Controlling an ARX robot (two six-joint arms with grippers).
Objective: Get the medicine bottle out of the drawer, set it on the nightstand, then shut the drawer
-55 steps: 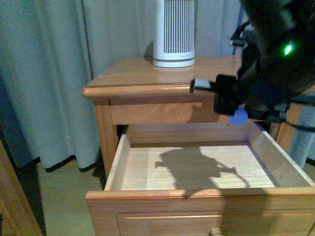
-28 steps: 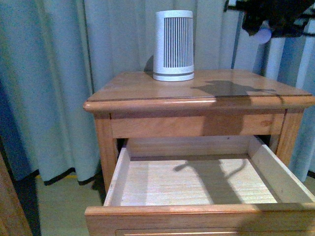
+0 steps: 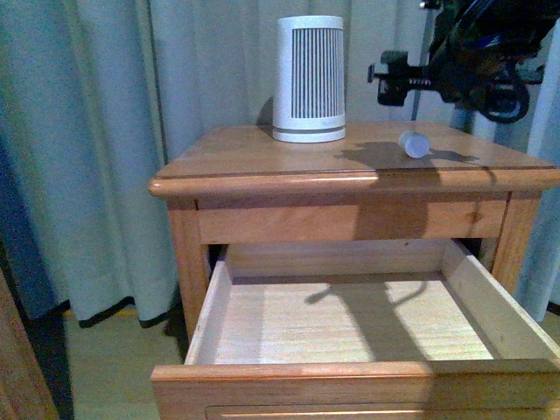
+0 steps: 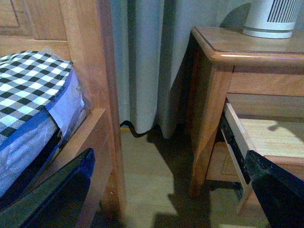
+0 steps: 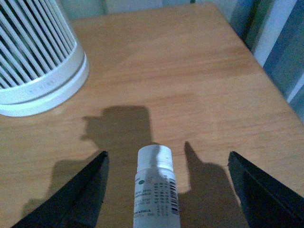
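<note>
Drawer: pulled out, pale floor shadowed.
Medicine bottle: laid, seemingly sideways, on nightstand, right of ribbed device.
Right gripper: spread wide, bottle untouched.
Left gripper: spread open.

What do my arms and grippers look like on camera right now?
The right arm is black, bulky hardware with black cables looped around it and a clamp-like bracket at its end. The right gripper has two dark, flat, wedge-shaped fingers tapering to points. The left gripper looks the same, dark and faintly greenish. No markings are visible.
</note>
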